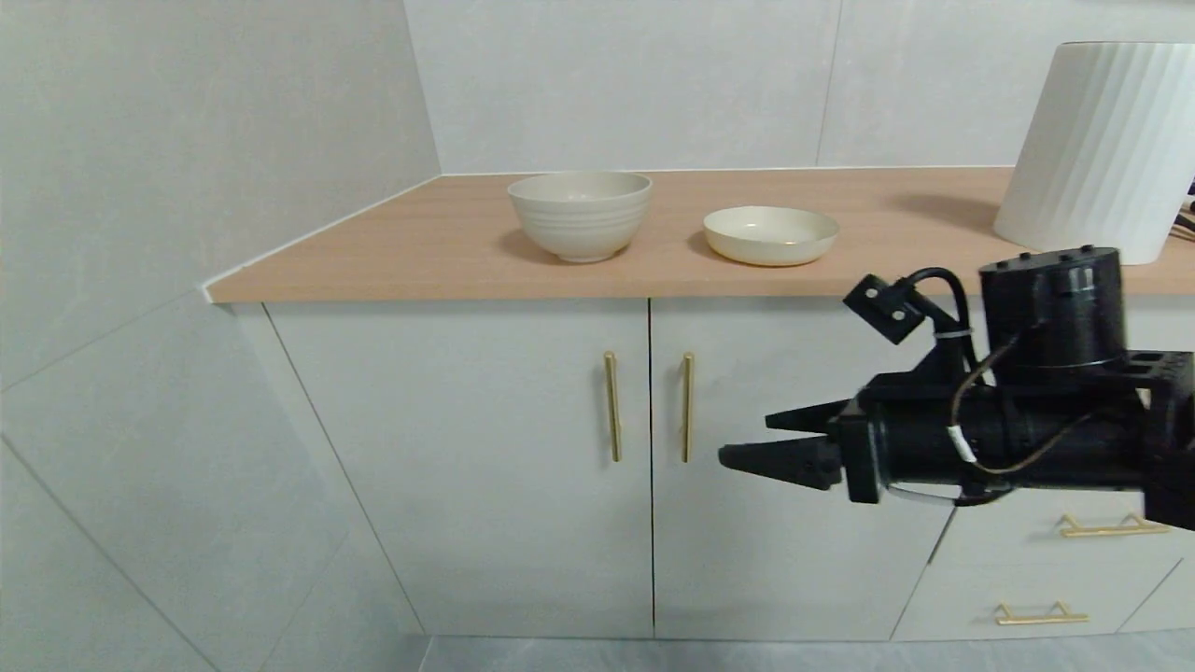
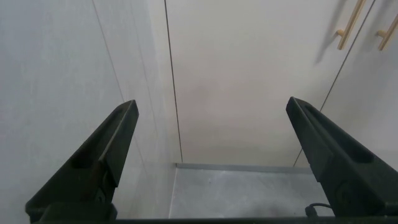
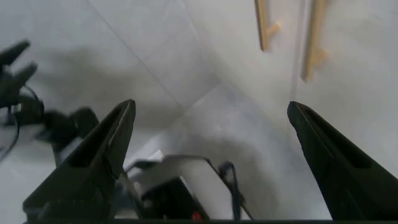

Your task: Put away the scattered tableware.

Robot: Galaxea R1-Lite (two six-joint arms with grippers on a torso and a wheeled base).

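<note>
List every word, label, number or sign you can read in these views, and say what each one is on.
None: no view shows any legible text.
The deep cream ribbed bowl, shallow cream dish, tall white ribbed tapered cylinder, wooden countertop and pale grey cabinet doors with brass bar handles are all plain.
The black right claw shows no marking.

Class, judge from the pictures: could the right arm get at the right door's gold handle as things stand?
Probably yes. The right tool is open and points toward the handle at about the height of its lower end. Nothing stands between them, though how far off the door is cannot be told.
</note>
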